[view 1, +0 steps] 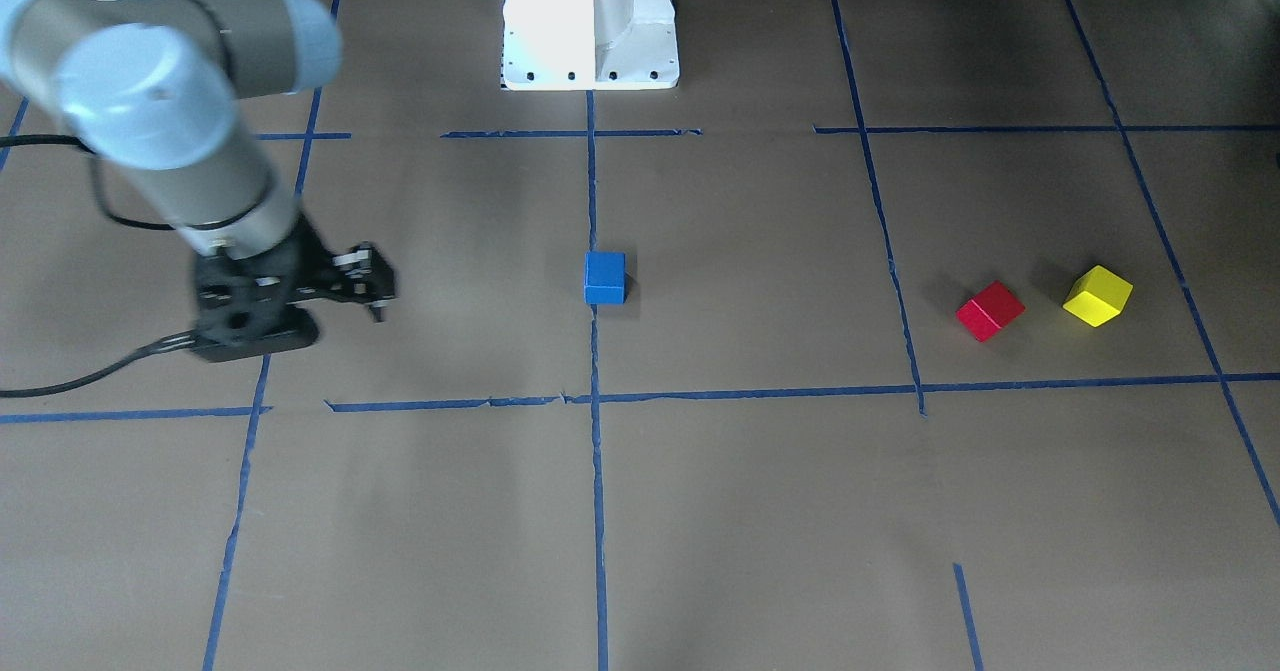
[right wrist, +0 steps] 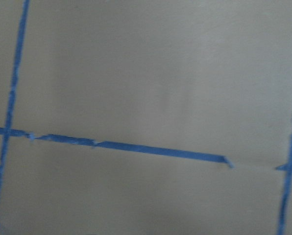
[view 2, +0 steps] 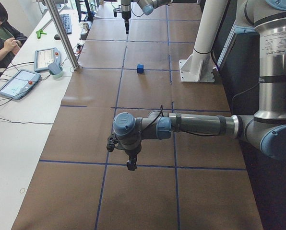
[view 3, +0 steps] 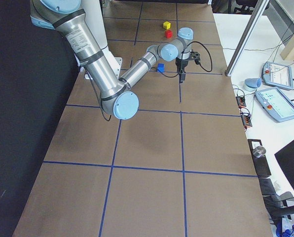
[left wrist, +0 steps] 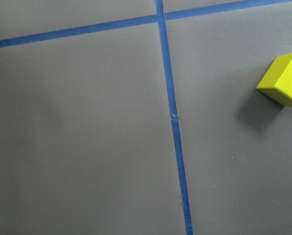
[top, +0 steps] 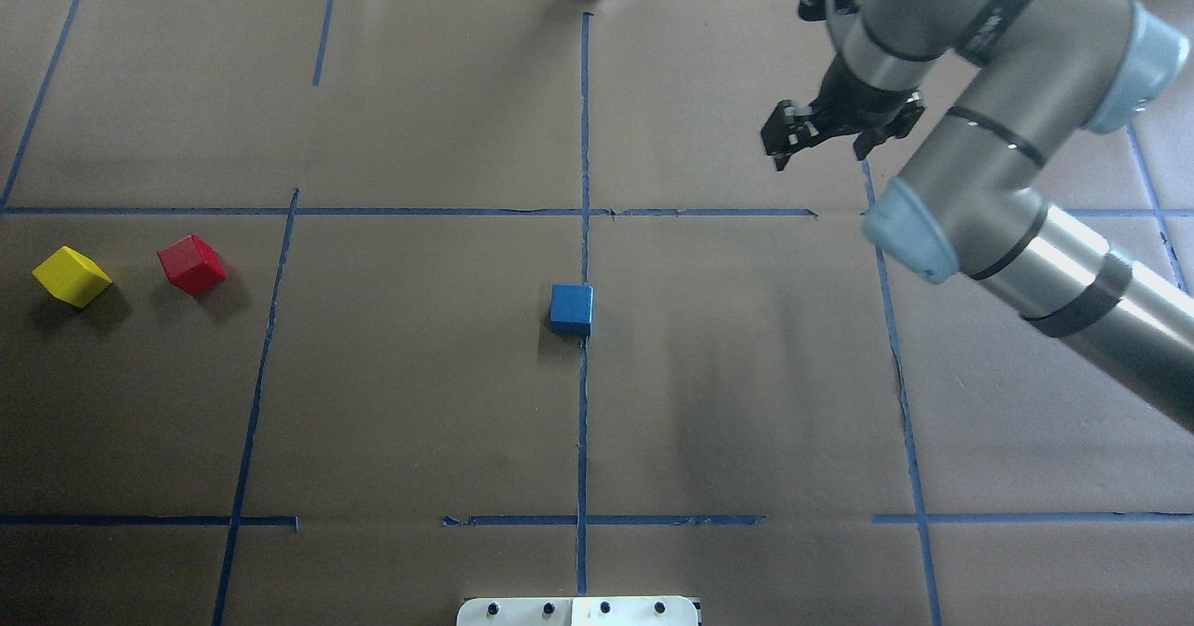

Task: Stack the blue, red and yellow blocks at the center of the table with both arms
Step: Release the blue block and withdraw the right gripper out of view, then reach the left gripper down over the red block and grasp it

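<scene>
The blue block (view 1: 605,278) sits on the tape line at the table's centre, also in the overhead view (top: 571,309). The red block (top: 191,264) and the yellow block (top: 71,276) lie side by side, apart, far on my left side. My right gripper (top: 819,152) is open and empty, hovering over the far right part of the table, well away from the blue block. My left gripper (view 2: 130,164) shows only in the exterior left view, and I cannot tell whether it is open or shut. The left wrist view shows the yellow block (left wrist: 283,81) at its right edge.
Brown paper with blue tape lines (top: 584,141) covers the table. The robot's white base (view 1: 590,21) stands at the near edge. An operator (view 2: 1,38) sits beyond the far side, beside tablets and a metal post (view 2: 61,33).
</scene>
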Robot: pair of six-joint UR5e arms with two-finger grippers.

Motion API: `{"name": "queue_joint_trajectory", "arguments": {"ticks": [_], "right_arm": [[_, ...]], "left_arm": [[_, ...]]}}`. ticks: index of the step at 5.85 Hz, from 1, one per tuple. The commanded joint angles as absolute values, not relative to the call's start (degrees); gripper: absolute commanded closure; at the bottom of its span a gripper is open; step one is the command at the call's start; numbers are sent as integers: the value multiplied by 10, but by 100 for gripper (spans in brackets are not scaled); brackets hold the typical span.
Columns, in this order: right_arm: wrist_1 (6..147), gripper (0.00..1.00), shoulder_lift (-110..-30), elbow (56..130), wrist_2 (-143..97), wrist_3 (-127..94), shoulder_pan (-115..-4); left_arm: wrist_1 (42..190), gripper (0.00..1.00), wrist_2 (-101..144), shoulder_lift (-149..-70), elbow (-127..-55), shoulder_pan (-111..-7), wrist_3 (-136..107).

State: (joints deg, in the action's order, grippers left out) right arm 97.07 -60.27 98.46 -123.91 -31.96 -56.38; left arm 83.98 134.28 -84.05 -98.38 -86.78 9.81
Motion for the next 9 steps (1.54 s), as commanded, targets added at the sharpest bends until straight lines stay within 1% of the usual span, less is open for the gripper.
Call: {"name": "queue_joint_trajectory", "arguments": {"ticks": [1, 2, 3, 4, 5, 7, 8, 9], "right_arm": [[971, 0, -724, 997, -1280, -44, -695], [964, 0, -797, 1015, -1300, 93, -755], [962, 0, -870, 1025, -1300, 193, -814], [963, 0, -935, 1031, -1299, 260, -859], [962, 0, -1001, 1031, -1302, 257, -880], [962, 0, -996, 1032, -1333, 223, -885], [962, 0, -988, 1033, -1334, 214, -885], [962, 0, -987, 1032, -1334, 214, -885]], "left_arm": [[845, 0, 1344, -880, -984, -866, 98], [877, 0, 1341, -913, -974, -865, 96], [884, 0, 1346, -921, -974, -865, 98], [886, 0, 1345, -920, -976, -865, 103], [889, 0, 1346, -920, -985, -863, 103], [1075, 0, 1344, -918, -991, -723, 88], [1097, 0, 1340, -920, -991, -669, 26], [1153, 0, 1321, -921, -984, -611, 20]]}}
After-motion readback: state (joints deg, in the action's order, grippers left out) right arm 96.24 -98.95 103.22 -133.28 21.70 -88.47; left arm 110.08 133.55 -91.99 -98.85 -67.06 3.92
